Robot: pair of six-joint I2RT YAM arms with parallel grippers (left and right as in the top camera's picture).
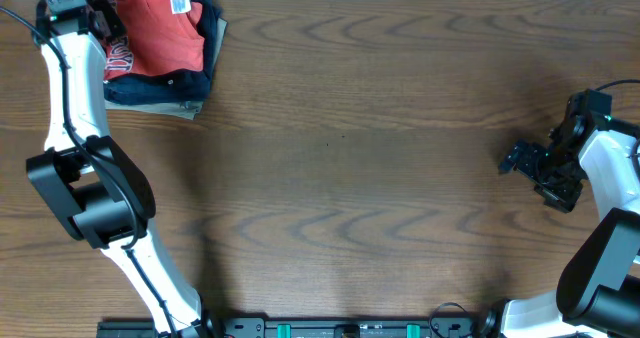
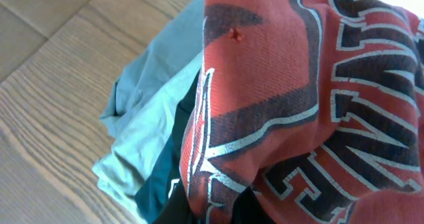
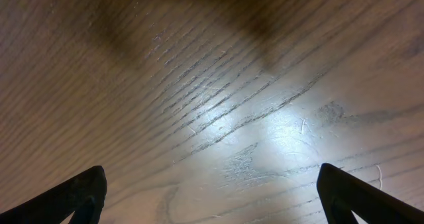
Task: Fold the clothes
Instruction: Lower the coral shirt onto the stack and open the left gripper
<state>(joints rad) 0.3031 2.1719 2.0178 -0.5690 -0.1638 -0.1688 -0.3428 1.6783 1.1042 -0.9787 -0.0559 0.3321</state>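
My left gripper (image 1: 100,23) pinches the coral-red cotton T-shirt (image 1: 160,33) — navy white-edged lettering (image 2: 344,118), unreadable — my right gripper (image 1: 530,176) gapes, well apart from it.

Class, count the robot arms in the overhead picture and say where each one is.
2. The left arm reaches the top-left corner, by the coral-red T-shirt on the clothes stack; the right arm sits at the right edge over the table.

Matt cloth T-shirt (image 2: 278,85), glossy grained wood table (image 1: 350,178).
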